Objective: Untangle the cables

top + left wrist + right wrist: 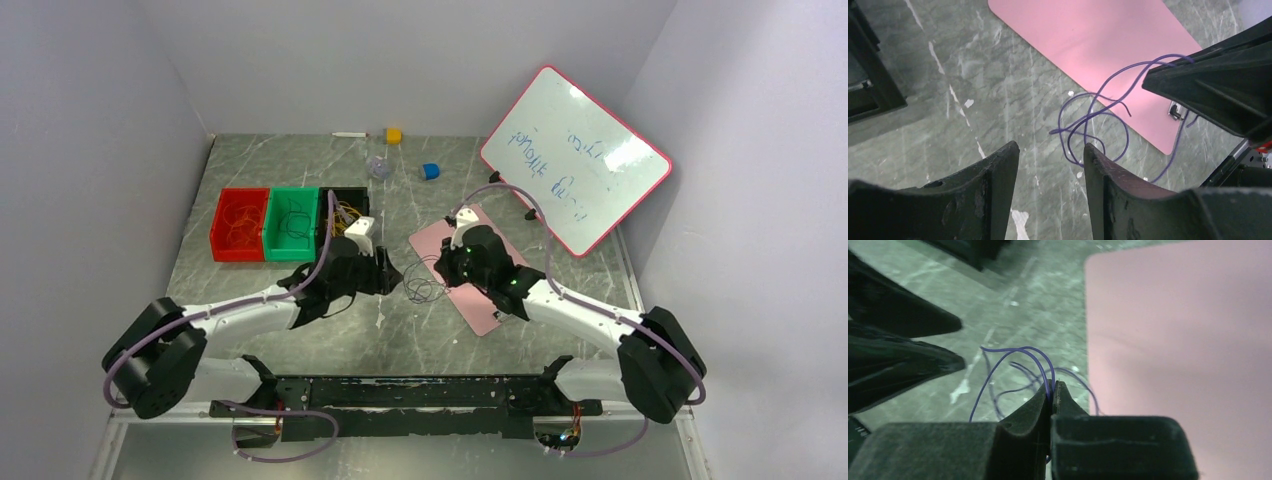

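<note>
A thin dark blue-purple cable point(424, 289) hangs in small loops over the grey table, just left of the pink mat point(484, 312). My right gripper point(1052, 385) is shut on two strands of it; the loops point(1010, 365) curl out ahead of the tips. My left gripper point(1050, 147) is open and empty, with the cable's loops point(1094, 122) just past its right fingertip. In the top view both grippers point(392, 272) point(440, 268) face each other across the cable. Yellow wires point(347, 213) sit in the black bin and orange-red wires point(241, 228) in the red bin.
Red point(222, 243), green point(292, 253) and black point(352, 192) bins stand side by side at the left. A whiteboard point(575, 160) leans at the back right. A yellow cube point(394, 135), a blue object point(430, 171) and a clear object point(378, 166) lie at the back.
</note>
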`<state>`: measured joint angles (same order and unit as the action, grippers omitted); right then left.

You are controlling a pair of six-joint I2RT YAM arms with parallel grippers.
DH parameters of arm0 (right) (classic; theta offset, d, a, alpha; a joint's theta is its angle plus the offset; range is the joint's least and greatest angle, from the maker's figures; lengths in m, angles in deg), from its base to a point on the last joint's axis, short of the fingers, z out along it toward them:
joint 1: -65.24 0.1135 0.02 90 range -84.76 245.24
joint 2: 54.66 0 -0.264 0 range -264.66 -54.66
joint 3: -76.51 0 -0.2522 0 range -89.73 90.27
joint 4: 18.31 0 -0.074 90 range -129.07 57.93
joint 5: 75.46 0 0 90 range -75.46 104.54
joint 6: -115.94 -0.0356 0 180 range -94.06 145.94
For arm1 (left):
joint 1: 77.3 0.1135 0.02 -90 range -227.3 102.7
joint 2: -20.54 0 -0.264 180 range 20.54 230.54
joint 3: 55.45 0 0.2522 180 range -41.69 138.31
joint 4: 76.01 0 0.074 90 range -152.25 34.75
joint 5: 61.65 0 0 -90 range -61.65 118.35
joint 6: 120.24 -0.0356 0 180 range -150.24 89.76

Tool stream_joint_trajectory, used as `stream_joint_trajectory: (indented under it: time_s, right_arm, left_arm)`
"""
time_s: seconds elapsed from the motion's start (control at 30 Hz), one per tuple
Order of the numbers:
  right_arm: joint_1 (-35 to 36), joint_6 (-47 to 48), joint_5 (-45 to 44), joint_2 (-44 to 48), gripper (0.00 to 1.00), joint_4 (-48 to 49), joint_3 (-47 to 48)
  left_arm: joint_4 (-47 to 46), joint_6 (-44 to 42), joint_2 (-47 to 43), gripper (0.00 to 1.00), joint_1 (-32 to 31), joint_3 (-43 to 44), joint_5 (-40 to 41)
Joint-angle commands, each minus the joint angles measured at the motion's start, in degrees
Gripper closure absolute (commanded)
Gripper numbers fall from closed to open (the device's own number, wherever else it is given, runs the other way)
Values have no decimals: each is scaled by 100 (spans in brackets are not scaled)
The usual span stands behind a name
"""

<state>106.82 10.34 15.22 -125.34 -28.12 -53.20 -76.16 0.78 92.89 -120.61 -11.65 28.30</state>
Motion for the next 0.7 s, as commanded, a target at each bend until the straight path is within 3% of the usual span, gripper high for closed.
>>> stream_joint_trajectory:
  time_s: [0.0,0.3,0.67]
  right_arm:
    - [-8,-146,-1114,-244,100,-664,147]
    - [-10,-343,-1943,-503,100,-1115,215]
    - [-10,-349,-1936,-560,100,-1150,248]
  left_arm:
    - [-617,-71,318,45,18,305,-238]
    - [-895,-161,1092,48,20,616,-581]
    - [-1372,-44,1625,48,-86,770,-1058]
